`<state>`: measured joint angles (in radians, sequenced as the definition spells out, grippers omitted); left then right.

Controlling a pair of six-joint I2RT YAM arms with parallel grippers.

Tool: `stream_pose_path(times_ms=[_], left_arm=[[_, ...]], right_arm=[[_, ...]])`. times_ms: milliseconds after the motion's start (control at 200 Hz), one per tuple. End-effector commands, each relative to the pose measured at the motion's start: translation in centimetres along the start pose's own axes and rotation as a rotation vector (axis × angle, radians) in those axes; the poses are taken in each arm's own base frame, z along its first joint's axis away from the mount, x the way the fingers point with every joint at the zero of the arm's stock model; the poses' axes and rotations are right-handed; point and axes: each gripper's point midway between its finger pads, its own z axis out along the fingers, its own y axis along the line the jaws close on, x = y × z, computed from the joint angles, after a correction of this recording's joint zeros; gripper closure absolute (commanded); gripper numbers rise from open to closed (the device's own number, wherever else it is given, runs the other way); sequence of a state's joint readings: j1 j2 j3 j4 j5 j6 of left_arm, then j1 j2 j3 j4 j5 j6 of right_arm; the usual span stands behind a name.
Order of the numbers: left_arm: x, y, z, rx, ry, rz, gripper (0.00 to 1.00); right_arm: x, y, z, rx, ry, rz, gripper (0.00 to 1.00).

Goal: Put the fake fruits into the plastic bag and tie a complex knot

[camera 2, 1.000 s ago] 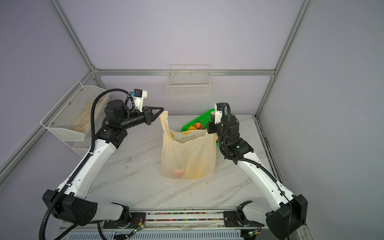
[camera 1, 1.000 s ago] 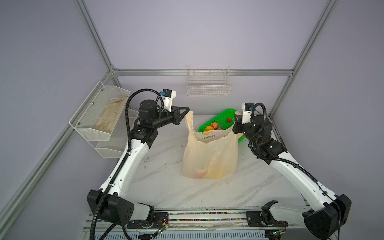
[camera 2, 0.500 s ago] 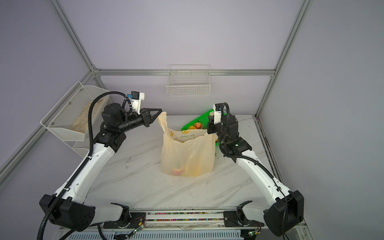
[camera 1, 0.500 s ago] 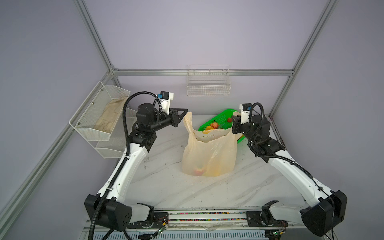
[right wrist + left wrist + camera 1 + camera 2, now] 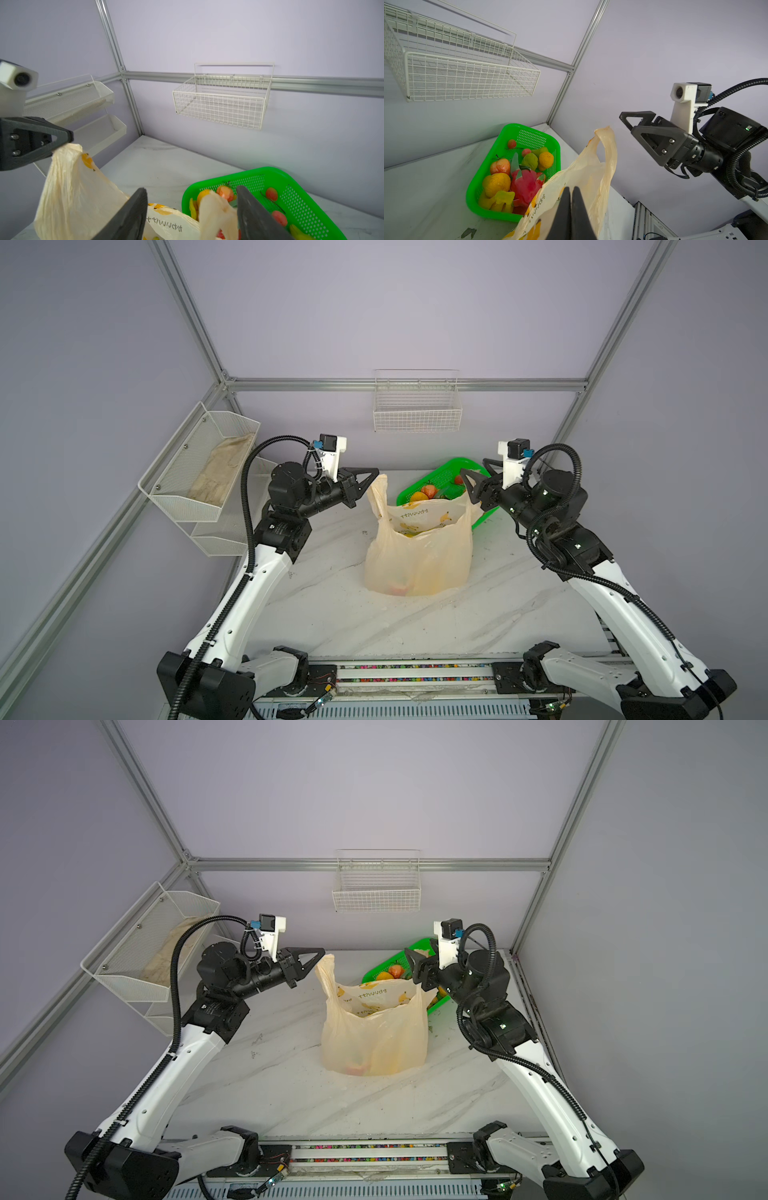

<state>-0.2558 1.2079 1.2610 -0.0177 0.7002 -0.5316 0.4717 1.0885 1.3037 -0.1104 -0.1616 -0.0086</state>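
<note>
The cream plastic bag [image 5: 419, 556] [image 5: 374, 1040] stands open on the table with fake fruits [image 5: 399, 587] showing through its bottom. More fake fruits [image 5: 428, 491] [image 5: 525, 182] lie in the green basket [image 5: 440, 472] behind it. My left gripper [image 5: 376, 472] [image 5: 571, 188] is shut on the top of the bag's left handle [image 5: 68, 149], holding it upright. My right gripper [image 5: 471, 479] [image 5: 191, 189] is open, and the right handle [image 5: 216, 207] hangs loose between its fingers. No knot shows; the two handles stand apart.
A white wire basket [image 5: 417, 414] hangs on the back wall. A mesh shelf [image 5: 199, 472] holding a pale cloth is fixed to the left wall, with a lower shelf [image 5: 220, 539] under it. The green basket [image 5: 259, 172] sits at the table's back right.
My right gripper's jaws have opened and let go of the bag's right handle, which now sags between them. The left gripper stays shut on the left handle, its arm shifted slightly toward the table's front.
</note>
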Motion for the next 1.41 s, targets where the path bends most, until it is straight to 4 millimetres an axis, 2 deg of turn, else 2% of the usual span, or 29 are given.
stream_pose_path(times_ms=[0,95,160,255,360,460,585,670,705,720,760,895,985,1080,1270,1400], left_arm=[[-0.6,-1.5,-0.6,0.046,-0.032,0.010,1.00],[-0.6,-1.8,-0.6,0.057,-0.031,0.003,1.00],[-0.6,-1.9,-0.5,0.060,-0.031,0.003,1.00],[-0.6,-1.9,-0.5,0.063,-0.031,0.001,1.00],[-0.8,-2.1,-0.5,0.066,-0.032,0.002,1.00],[-0.9,-2.4,-0.6,0.075,-0.032,0.001,1.00],[-1.1,-2.9,-0.9,0.087,-0.036,0.003,1.00],[-1.3,-3.2,-1.0,0.093,-0.039,0.007,1.00],[-1.3,-3.3,-1.0,0.097,-0.039,0.007,1.00],[-1.3,-3.3,-1.1,0.099,-0.040,0.008,1.00],[-1.3,-3.4,-1.1,0.104,-0.037,0.005,1.00],[-1.4,-3.7,-1.2,0.112,-0.041,0.004,1.00],[-1.6,-4.0,-1.4,0.116,-0.048,0.006,1.00],[-1.9,-4.3,-1.5,0.125,-0.055,0.000,1.00],[-2.3,-4.3,-1.8,0.109,-0.078,-0.017,1.00],[-2.2,-3.5,-1.8,0.079,-0.087,-0.033,1.00]], right_arm=[[-1.2,0.8,-0.2,-0.019,-0.008,-0.027,0.30],[-1.6,0.8,0.1,-0.011,-0.006,-0.036,0.29],[-1.6,2.1,0.2,-0.083,-0.009,-0.039,0.29],[-1.4,6.8,0.2,-0.283,-0.022,-0.057,0.28],[0.5,12.3,0.8,-0.458,-0.003,-0.081,0.25],[2.9,15.1,1.9,-0.580,0.033,-0.082,0.11],[4.4,16.6,3.0,-0.678,-0.005,-0.078,0.07],[6.2,17.1,4.4,-0.709,0.006,-0.084,0.06],[6.5,17.4,4.7,-0.725,0.003,-0.098,0.06],[7.6,17.5,5.4,-0.735,0.024,-0.096,0.06],[8.6,17.9,6.0,-0.764,0.034,-0.094,0.06],[10.3,18.6,7.4,-0.809,0.025,-0.096,0.08],[11.8,18.5,8.8,-0.810,0.033,-0.091,0.15],[13.8,18.3,9.8,-0.836,0.042,-0.052,0.28],[15.8,18.2,9.5,-0.875,0.010,0.008,0.58],[17.1,17.8,9.4,-0.852,0.027,0.022,0.77]])
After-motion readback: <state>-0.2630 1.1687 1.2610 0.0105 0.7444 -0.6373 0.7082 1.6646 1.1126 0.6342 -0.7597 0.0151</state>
